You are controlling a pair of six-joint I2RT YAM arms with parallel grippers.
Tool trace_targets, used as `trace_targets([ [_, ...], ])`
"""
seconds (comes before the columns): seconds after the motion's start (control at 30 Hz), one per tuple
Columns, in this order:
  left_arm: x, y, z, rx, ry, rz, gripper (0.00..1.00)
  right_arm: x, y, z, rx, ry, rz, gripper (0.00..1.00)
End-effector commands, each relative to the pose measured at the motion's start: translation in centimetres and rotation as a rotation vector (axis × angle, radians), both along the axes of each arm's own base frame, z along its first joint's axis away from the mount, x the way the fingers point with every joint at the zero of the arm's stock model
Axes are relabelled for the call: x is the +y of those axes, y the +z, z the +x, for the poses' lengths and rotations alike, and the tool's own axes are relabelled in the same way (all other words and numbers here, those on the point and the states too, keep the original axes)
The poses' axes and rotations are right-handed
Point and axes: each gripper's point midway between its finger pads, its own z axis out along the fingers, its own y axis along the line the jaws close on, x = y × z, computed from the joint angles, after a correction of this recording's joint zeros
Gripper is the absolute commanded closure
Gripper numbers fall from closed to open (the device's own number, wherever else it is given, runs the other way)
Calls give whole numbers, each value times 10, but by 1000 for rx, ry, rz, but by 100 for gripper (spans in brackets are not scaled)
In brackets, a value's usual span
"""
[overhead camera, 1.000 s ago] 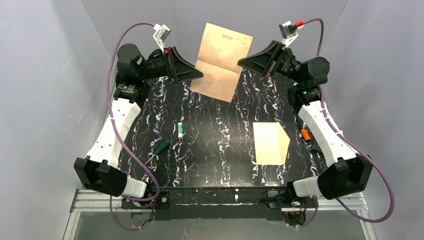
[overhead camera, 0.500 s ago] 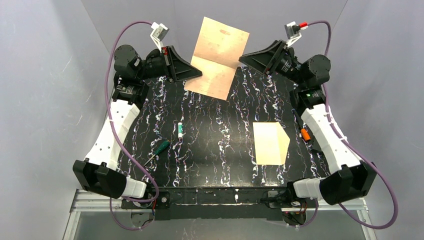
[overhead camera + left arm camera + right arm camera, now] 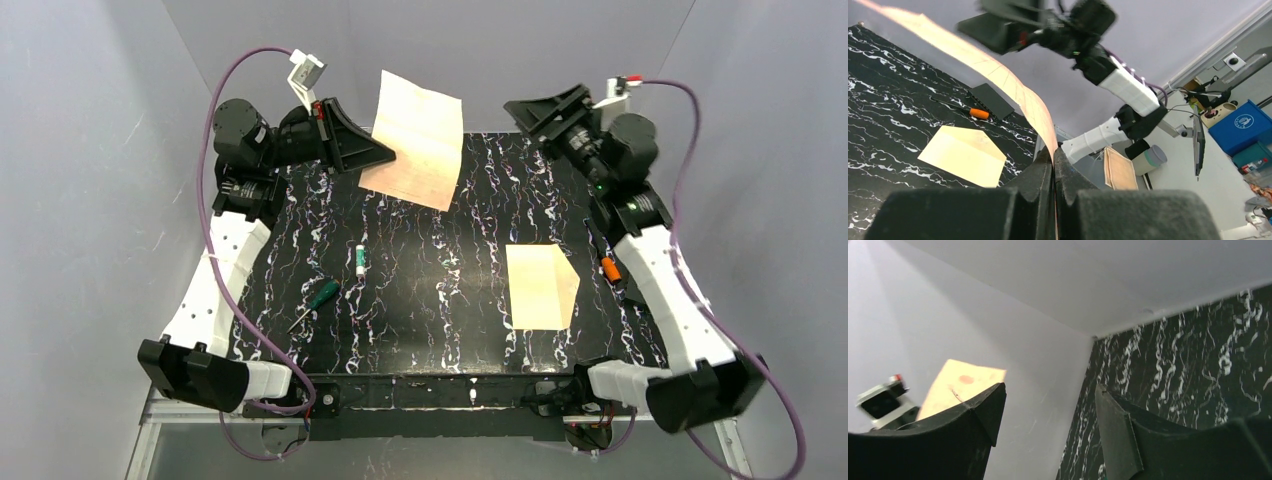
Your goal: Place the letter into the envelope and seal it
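Where the letter is: held up off the tabletop (image 3: 440, 310) at about 12 o'clock, the tan letter (image 3: 415, 140) hangs tilted and bowed.
Left gripper (image 3: 1053, 156): pressed together on the letter's edge nearest 9 o'clock, pinching it.
Right gripper (image 3: 1048, 395): spread, nothing between its fingers, raised near 1 o'clock, apart from the letter.
Envelope (image 3: 540, 287): flat on the tabletop at 4 o'clock, pointed flap toward 3 o'clock.
Screwdriver (image 3: 315, 302): green handle, at 8 o'clock.
Tube (image 3: 360, 260): small, white, near the screwdriver.
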Motion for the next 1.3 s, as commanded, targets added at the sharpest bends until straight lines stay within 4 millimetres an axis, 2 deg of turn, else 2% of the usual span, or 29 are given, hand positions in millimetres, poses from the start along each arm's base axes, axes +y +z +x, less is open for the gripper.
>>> trace_targets([
  [0.0,6,23,-31,-113,-26,-13,100,32,-42,17,165,147,9,27],
  [0.1,6,30,-32,-136,-6,-25,100,54,-46,14,158,245,42,27],
  [0.2,4,33,-30,-131,-6,-31,100,87,-47,3,156,364,49,27],
  [0.3,2,33,-29,-124,-8,-36,100,124,-37,-18,108,502,64,26],
  [0.37,2,32,-29,-117,-10,-36,100,141,-19,-33,45,589,111,26],
  [0.47,2,25,-32,-102,-28,-26,100,139,30,-55,-144,668,246,23],
  [0.53,2,19,-38,-99,-58,-11,100,131,55,-68,-239,688,310,17],
  [0.63,3,7,-43,-87,-106,13,100,122,77,-84,-335,710,340,7],
  [0.7,2,1,-41,-61,-119,21,100,119,82,-93,-365,728,343,3],
  [0.83,0,-1,-34,-30,-106,16,100,121,81,-108,-394,796,305,1],
  [1.0,-1,-7,-27,10,-110,19,100,132,57,-119,-394,888,120,1],
  [1.1,-2,-13,-25,37,-111,22,100,136,41,-119,-390,901,-5,2],
  [1.17,-2,-14,-25,38,-111,23,100,136,34,-117,-393,890,-62,6],
  [1.27,-1,-14,-29,27,-119,26,100,137,32,-116,-399,887,-96,24],
])
